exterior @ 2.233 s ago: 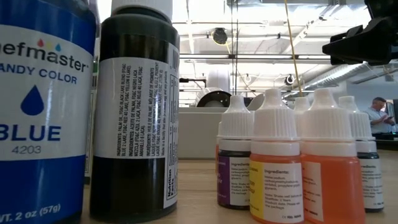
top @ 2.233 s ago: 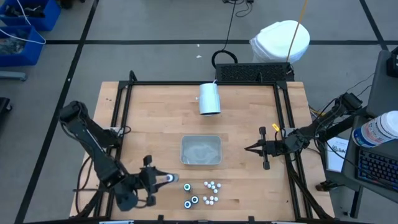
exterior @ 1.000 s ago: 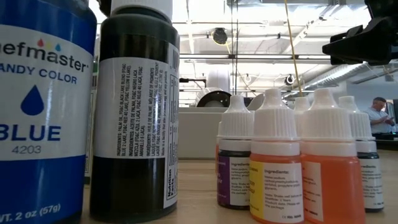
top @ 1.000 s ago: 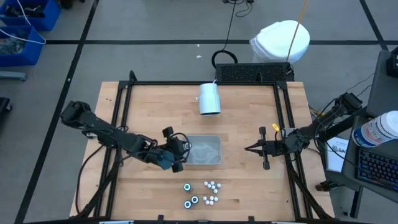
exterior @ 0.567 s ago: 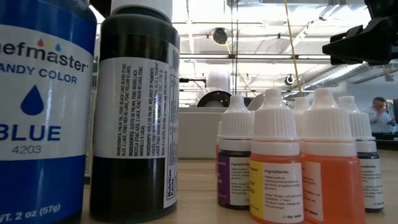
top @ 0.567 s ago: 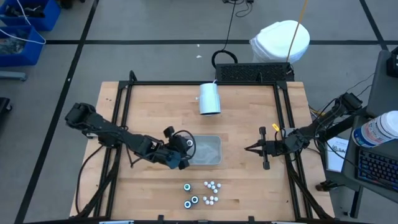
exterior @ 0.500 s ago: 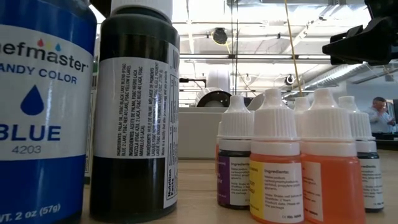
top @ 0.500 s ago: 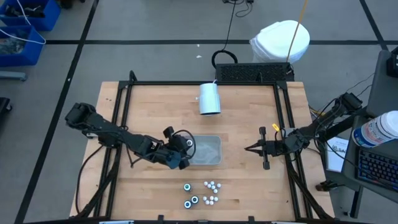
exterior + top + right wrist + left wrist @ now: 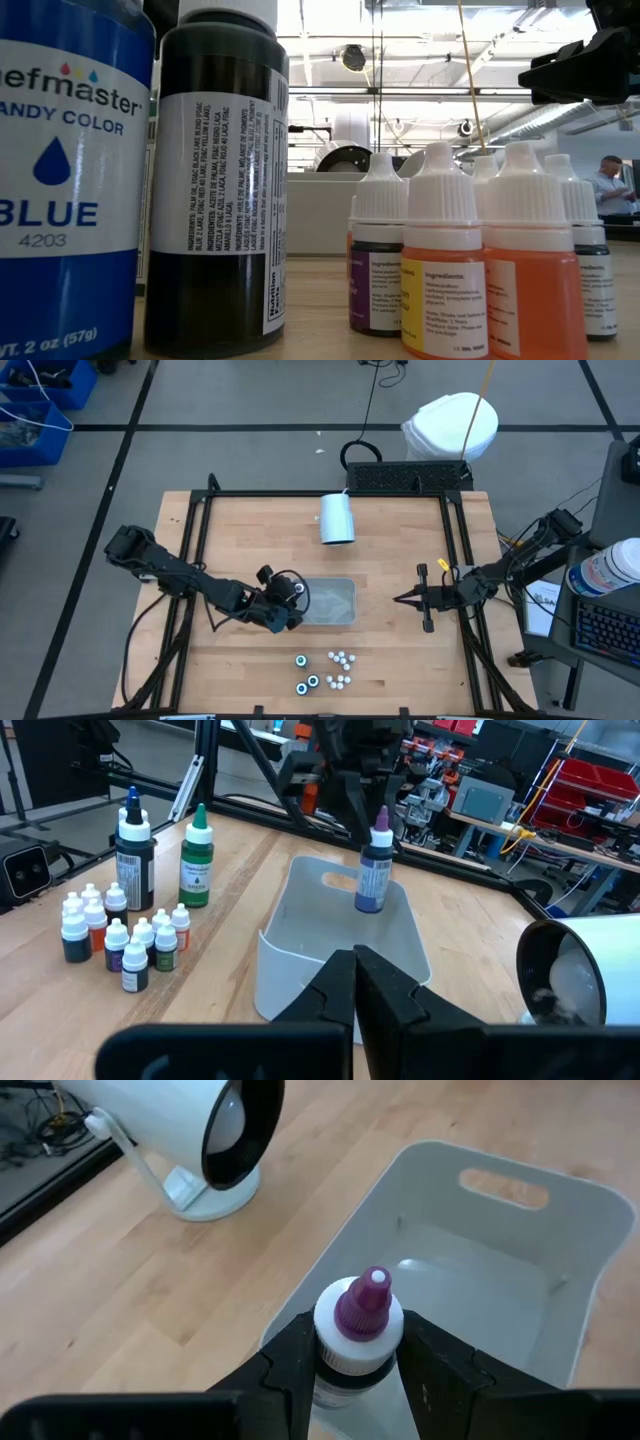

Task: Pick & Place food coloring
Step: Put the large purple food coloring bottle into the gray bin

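Centrally, the left gripper (image 9: 292, 603) clamps a purple-tipped food coloring bottle (image 9: 357, 1330) by its white collar and holds it upright above the back-left corner of the grey bin (image 9: 335, 603); in the right wrist view the bottle (image 9: 375, 865) hangs over the bin's open top without touching its wall (image 9: 300, 955). The remaining food coloring (image 9: 325, 670) stands in a cluster on the wooden table (image 9: 400, 550) near its front edge: three tall bottles, one blue-tipped (image 9: 132, 845), one black and one green (image 9: 196, 860), beside a group of small white-capped droppers (image 9: 120, 935). A white lamp stands behind the bin. The right gripper (image 9: 400, 599), fingers pressed together and empty, waits right of the bin.
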